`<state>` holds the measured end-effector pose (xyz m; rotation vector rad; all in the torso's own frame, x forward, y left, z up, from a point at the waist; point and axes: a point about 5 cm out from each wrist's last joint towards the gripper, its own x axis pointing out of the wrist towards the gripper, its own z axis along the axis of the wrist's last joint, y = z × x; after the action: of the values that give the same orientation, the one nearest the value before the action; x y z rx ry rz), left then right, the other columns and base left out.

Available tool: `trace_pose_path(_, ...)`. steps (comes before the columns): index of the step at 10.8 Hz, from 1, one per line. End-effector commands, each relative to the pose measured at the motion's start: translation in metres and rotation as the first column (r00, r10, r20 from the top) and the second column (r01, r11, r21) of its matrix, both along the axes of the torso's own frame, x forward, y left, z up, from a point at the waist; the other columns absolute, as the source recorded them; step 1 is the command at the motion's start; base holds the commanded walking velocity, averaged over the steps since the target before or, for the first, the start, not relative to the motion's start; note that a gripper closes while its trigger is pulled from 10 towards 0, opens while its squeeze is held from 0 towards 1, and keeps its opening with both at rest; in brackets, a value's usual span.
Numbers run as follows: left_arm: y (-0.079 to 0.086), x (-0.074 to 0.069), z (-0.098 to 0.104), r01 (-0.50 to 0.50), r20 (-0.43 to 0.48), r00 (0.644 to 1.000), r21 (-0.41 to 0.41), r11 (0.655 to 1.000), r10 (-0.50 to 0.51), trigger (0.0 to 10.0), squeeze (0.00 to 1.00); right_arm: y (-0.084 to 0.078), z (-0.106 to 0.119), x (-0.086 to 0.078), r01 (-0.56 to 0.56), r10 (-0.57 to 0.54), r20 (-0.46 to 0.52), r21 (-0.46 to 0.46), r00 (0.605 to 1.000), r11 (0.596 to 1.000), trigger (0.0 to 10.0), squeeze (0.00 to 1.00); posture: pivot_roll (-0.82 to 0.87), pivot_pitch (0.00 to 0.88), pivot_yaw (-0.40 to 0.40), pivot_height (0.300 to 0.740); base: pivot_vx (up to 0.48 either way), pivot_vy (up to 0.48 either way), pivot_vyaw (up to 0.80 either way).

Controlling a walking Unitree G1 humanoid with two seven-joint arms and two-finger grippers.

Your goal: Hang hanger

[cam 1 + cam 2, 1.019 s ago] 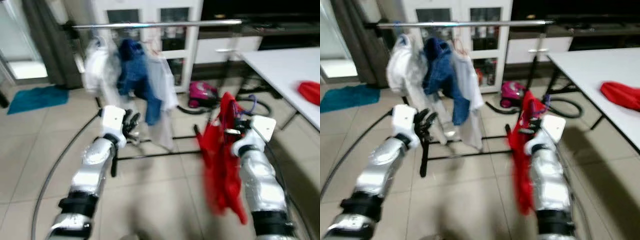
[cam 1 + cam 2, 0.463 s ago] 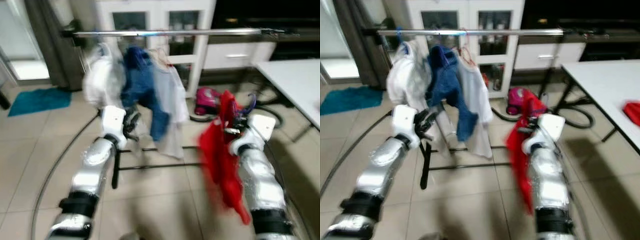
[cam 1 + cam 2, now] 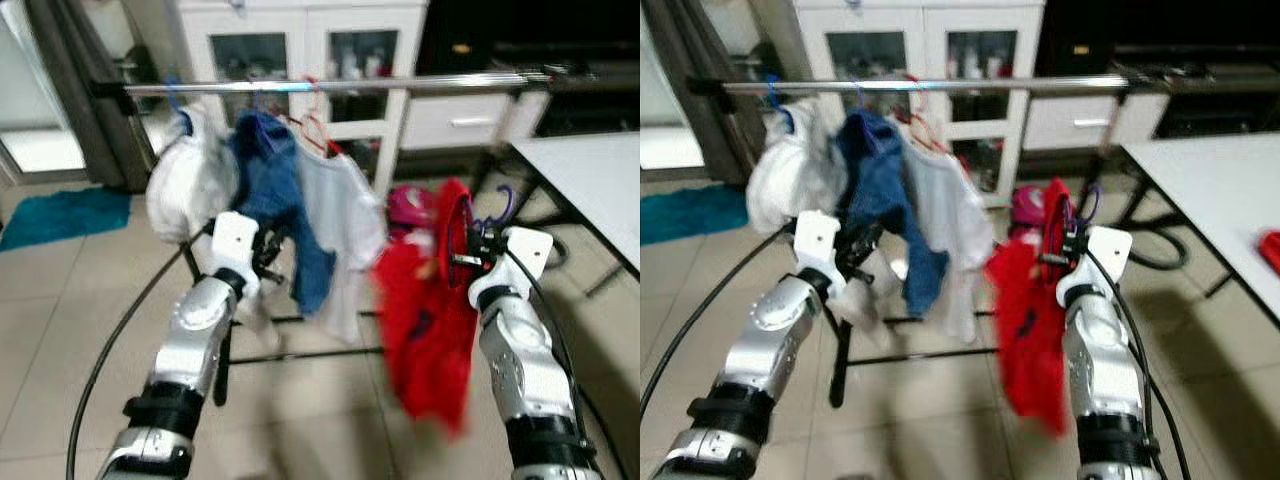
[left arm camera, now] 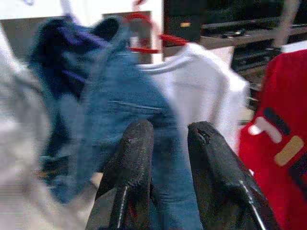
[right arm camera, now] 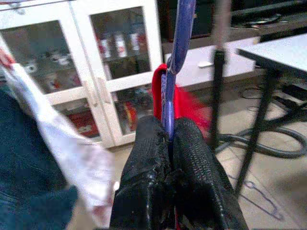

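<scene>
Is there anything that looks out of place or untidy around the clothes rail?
Yes. A pink vacuum cleaner lies on the tiled floor behind the metal clothes rail, and the blue garment hangs bunched and twisted, unlike the white shirt beside it.

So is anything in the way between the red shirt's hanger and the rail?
Nothing visible. The right claw grips the purple hanger with the red shirt, and the rail above it is bare; the hung clothes sit further left.
</scene>
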<state>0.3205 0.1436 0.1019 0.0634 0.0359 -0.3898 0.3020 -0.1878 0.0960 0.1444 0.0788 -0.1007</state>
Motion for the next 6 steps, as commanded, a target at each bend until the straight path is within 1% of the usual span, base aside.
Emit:
trace_pose_path(1,0.0073,0.0015,0.0041,-0.018,0.018,1.000,0.007,1.000,0.018,10.0,0.00,0.0105,0.0096,0.0051,-0.029,0.028,0.044,0.007,0.999,1.000,10.0,0.00,0.02,0.000,0.011,0.740,0.450,0.000,0.00)
trace_pose_path(4,0.0045,0.0015,0.0061,-0.001,0.030,1.000,0.013,1.000,0.000,10.0,0.00,0.0114,0.0115,0.0067,-0.034,0.034,0.054,0.007,0.998,0.999,10.0,0.00,0.02,0.000,0.010,0.740,0.451,0.000,0.00)
trace_pose_path(6,0.0008,0.0005,0.0089,0.027,0.048,0.998,0.024,0.999,-0.028,10.0,0.00,0.0092,0.0135,0.0075,-0.032,0.032,0.063,0.004,0.998,0.999,10.0,0.00,0.02,0.000,0.010,0.740,0.446,0.000,0.00)
